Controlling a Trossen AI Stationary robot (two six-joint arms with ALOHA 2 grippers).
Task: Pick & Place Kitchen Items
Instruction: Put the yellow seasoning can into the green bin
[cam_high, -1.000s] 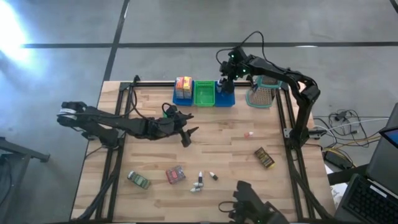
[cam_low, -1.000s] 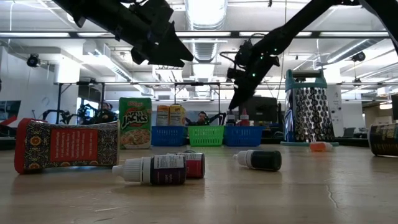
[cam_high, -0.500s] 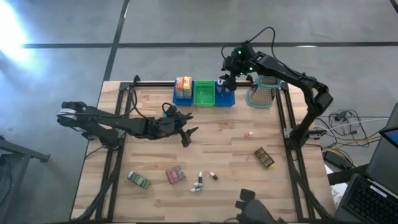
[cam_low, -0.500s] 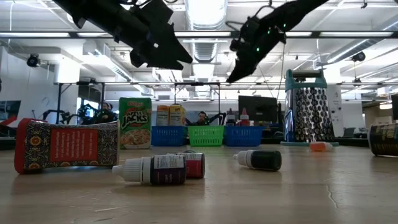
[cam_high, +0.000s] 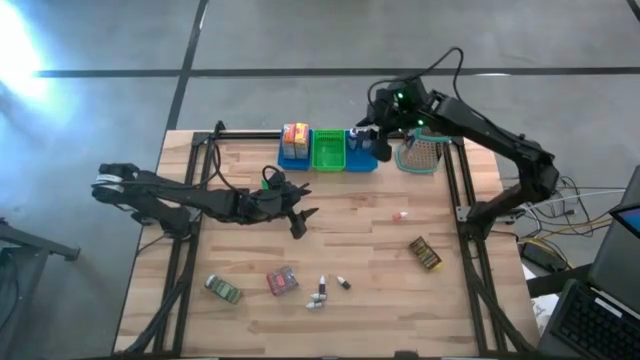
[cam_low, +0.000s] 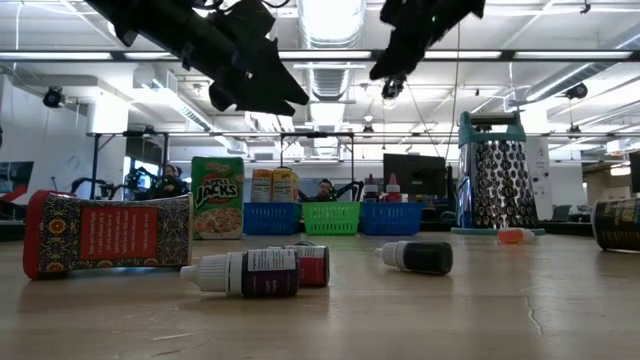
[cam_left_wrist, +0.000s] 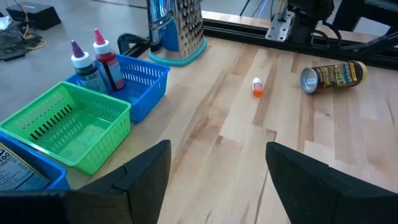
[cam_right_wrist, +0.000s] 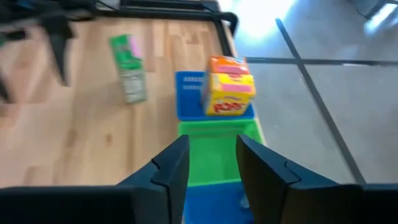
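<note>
The right tool hangs high over the far row of bins, above the blue plastic bin with two small bottles in it. Its fingers are a little apart and hold nothing.

The left tool hangs over the middle of the wooden table. Its fingers are wide apart and empty too.

Many kitchen items lie on the table. A green packet, a pink-red packet and small bottles sit along the near edge. A brown can-shaped packet and a tiny white-capped orange bottle lie on the right side.

The near-edge items are closer to the left tool. The small orange bottle and the brown packet lie nearer the right arm, toward the near side from its tool. The brown packet lies on its side, slanted across the table.
</note>
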